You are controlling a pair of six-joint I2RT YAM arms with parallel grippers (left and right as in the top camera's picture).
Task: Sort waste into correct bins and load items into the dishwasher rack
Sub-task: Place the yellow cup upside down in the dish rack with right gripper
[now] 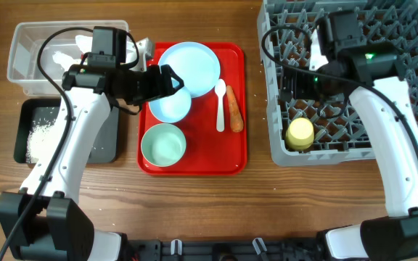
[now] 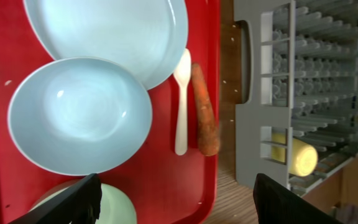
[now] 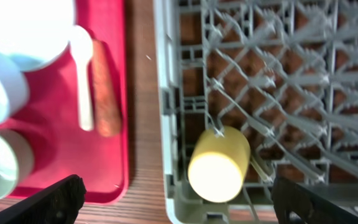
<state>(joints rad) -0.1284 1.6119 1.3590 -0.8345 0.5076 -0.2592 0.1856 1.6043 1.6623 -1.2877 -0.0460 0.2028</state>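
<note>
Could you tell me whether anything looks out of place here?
The small yellow cup lies tilted in a corner of the grey plastic rack; the orange carrot, waste, lies beside the white plastic spoon on the flat red tray.

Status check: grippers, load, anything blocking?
Left gripper open, empty, over bowl. Right gripper open, empty, over rack. Cup in rack; plate, second bowl, spoon, carrot on red tray. Nothing blocking.

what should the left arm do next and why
Probably lower the left gripper onto the rim of the upper bowl and close on it. The gripper is open and empty right above that bowl, which overlaps the edge of the plate, so it likely has to go before the plate. The cup already lies in the rack.
</note>
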